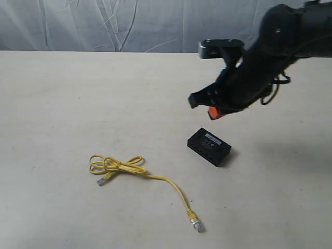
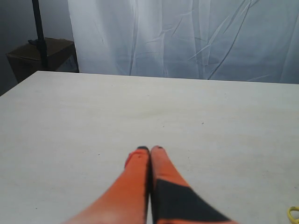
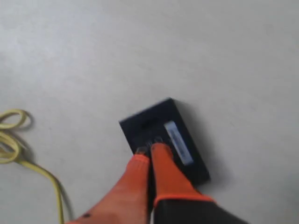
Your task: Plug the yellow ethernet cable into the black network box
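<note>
Yellow ethernet cable (image 1: 118, 166) on pale table (image 1: 78, 104), grey curtain (image 1: 104, 26); left end effector (image 2: 150, 149), right end effector (image 3: 150, 147) clenched

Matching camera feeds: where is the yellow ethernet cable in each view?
Exterior: the yellow ethernet cable lies looped on the table, left of the black network box.
Left wrist: only a sliver at the frame edge.
Right wrist: loops at the edge, apart from the box.
Shared: the pale table.
</note>
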Robot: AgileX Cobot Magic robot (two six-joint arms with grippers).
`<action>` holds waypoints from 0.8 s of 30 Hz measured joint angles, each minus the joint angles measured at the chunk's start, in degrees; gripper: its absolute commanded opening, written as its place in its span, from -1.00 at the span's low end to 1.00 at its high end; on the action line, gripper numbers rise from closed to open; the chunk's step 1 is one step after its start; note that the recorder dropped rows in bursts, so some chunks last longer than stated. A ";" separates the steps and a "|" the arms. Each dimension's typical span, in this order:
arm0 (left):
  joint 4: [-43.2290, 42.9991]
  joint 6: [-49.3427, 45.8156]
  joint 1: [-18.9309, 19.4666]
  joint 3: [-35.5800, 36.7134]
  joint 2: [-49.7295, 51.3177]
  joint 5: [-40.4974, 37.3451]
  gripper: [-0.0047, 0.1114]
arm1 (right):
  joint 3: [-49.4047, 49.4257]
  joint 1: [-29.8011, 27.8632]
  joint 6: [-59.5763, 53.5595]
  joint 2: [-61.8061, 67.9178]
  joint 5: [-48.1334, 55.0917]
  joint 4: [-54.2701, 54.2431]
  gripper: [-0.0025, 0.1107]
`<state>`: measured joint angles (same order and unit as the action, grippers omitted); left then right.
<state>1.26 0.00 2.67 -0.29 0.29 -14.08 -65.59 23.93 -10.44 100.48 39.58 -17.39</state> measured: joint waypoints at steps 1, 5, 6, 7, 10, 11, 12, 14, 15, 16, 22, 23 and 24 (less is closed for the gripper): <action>0.00 0.00 0.00 0.00 0.00 0.00 -0.92 | 2.35 -1.75 -1.31 -1.86 -0.03 -1.01 -0.97; 0.00 0.00 0.00 0.00 0.00 0.00 -0.92 | 9.86 -8.90 -5.36 -8.77 -0.17 -5.79 -0.97; 0.00 0.00 0.00 0.00 0.00 0.00 -0.92 | 11.47 -10.62 -6.55 -10.44 -0.54 -7.42 -0.97; 0.00 0.00 0.00 0.00 0.00 0.00 -0.92 | 12.96 -12.05 -7.99 -11.97 -1.06 -9.00 -0.97; 0.00 0.00 0.00 0.00 0.00 0.00 -0.92 | 16.13 -13.90 -11.36 -15.41 -2.44 -12.21 -0.97; 0.00 0.00 0.00 0.00 0.00 0.00 -0.92 | 16.90 -14.01 -11.91 -16.25 -2.61 -12.68 -0.97; 0.00 0.00 0.00 0.00 0.00 0.00 -0.92 | 17.39 -14.06 -12.39 -16.77 -2.66 -13.14 -0.97; 0.00 0.00 0.00 0.00 0.00 0.00 -0.92 | 18.11 -14.15 -12.74 -17.40 -2.54 -13.82 -0.97; 0.00 0.00 0.00 0.00 0.00 0.00 -0.92 | 18.24 -14.15 -12.91 -17.49 -2.29 -13.82 -0.97; 0.00 0.00 0.00 0.00 0.00 0.00 -0.92 | 18.24 -14.15 -12.90 -17.54 -2.03 -13.95 -0.97; 0.00 0.00 0.00 0.00 0.00 0.18 -0.92 | 18.32 -14.15 -13.23 -17.63 -0.21 -14.06 -0.97; 0.00 0.00 0.00 0.00 0.00 0.65 -0.92 | 18.32 -14.15 -13.23 -17.63 -0.10 -14.06 -0.97; 0.00 0.00 0.00 0.00 0.00 1.29 -0.92 | 18.32 -14.15 -13.23 -17.63 -0.10 -14.15 -0.97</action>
<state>1.26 0.00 2.67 -0.29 0.29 -12.79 -47.27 9.78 -23.68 82.85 39.48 -31.54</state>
